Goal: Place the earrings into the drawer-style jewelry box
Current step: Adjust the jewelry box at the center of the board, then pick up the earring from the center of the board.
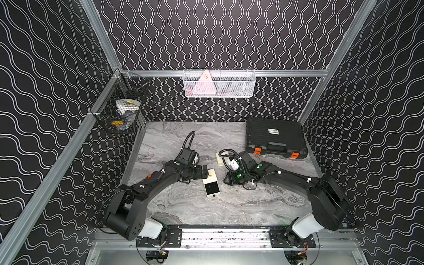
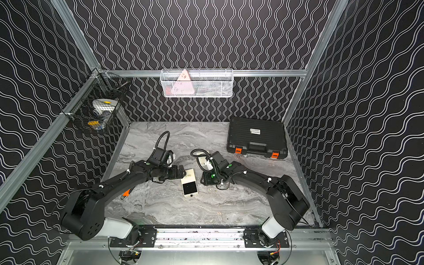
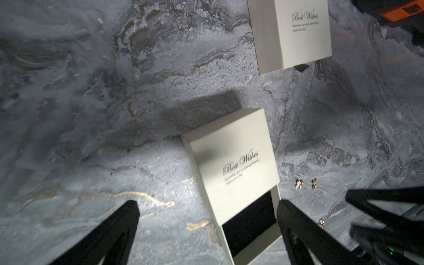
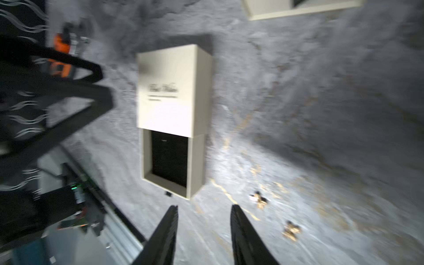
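The cream drawer-style jewelry box (image 1: 210, 177) (image 2: 189, 177) lies mid-table with its black-lined drawer (image 3: 249, 223) (image 4: 169, 160) pulled out toward the front. My left gripper (image 3: 208, 208) (image 1: 205, 173) is wide open at the box's left side, and one of its fingers (image 3: 289, 215) is beside the drawer. My right gripper (image 4: 204, 207) (image 1: 228, 181) hangs open just right of the box, with only bare table between its tips. Three tiny gold earrings lie loose on the marble right of the box (image 3: 299, 184) (image 3: 314, 183) (image 3: 321, 223). Two earrings (image 4: 259, 198) (image 4: 291, 229) show blurred beside the right fingers.
A second cream box (image 3: 289, 34) (image 1: 219, 158) lies behind, partly under the right arm. A black tool case (image 1: 275, 137) with orange latches sits at the back right. A white wire basket (image 1: 219, 83) and a black wire basket (image 1: 124, 107) hang on the walls.
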Controlling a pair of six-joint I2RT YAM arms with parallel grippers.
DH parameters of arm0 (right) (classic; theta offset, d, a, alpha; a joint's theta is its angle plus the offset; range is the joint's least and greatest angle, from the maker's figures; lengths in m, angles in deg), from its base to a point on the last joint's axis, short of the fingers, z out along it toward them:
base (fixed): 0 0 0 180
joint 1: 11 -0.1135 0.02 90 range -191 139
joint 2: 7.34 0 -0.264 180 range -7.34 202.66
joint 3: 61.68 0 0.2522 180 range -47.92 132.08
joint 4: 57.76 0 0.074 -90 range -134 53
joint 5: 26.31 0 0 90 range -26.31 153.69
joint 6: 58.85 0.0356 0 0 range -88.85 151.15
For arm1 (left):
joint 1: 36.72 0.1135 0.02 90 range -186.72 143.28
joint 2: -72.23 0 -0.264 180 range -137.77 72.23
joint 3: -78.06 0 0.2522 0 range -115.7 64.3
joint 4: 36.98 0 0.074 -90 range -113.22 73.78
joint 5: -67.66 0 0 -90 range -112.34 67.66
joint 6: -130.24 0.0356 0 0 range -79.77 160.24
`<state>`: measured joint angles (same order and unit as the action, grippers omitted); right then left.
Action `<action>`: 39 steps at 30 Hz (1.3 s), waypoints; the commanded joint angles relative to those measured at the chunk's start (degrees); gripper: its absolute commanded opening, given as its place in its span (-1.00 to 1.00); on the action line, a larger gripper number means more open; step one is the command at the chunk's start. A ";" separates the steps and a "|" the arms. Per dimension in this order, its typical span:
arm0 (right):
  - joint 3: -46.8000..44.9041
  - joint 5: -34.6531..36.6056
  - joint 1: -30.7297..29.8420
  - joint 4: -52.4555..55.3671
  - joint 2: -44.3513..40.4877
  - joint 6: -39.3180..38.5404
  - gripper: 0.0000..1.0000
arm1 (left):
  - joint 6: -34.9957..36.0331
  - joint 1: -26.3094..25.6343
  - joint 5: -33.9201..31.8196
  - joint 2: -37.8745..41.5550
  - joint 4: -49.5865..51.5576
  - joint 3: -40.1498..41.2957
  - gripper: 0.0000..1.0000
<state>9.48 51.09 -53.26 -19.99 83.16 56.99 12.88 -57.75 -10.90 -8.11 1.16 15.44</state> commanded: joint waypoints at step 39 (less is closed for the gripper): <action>9.12 17.18 -8.57 13.43 13.31 -4.25 -0.71 | 1.60 -0.67 2.80 2.79 3.57 3.60 0.97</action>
<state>18.71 67.48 -61.63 -7.05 96.40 52.56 13.36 -58.47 -8.02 -5.53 4.77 18.89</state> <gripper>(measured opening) 0.145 0.987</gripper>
